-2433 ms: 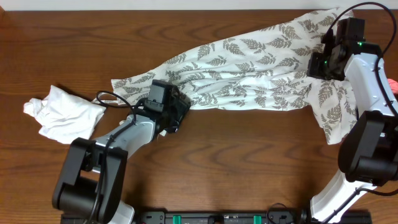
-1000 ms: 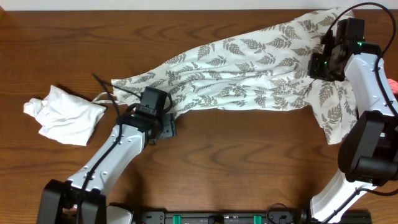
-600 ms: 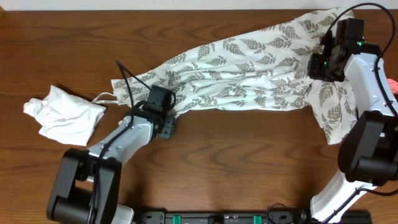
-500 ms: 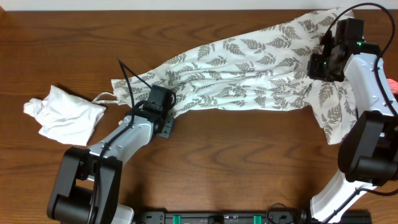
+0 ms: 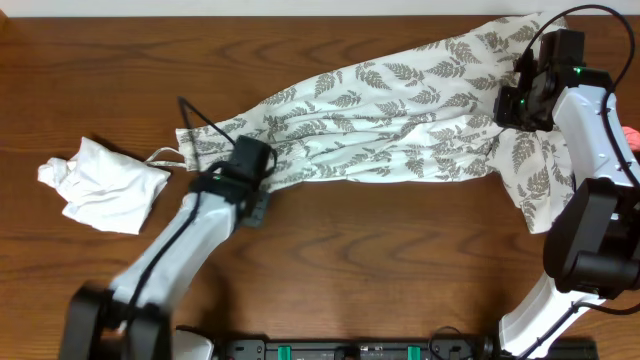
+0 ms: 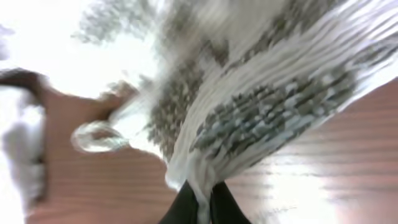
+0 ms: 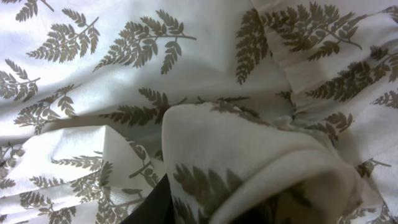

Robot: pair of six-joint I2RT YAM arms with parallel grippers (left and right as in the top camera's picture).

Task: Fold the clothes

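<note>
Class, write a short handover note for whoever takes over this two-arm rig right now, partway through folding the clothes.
Left gripper: shut on the near edge, by the left end, of the large cream-white fabric garment printed with grey-green fern leaves.
Right gripper: part open on a bunched fold at that garment's right end.
Things: the fern garment lies stretched and wrinkled across the brown wooden table; a crumpled plain white garment sits apart at the left.
Done: left end gripped; no fold yet.
Left: spread it flat, fold it, then the white one.
</note>
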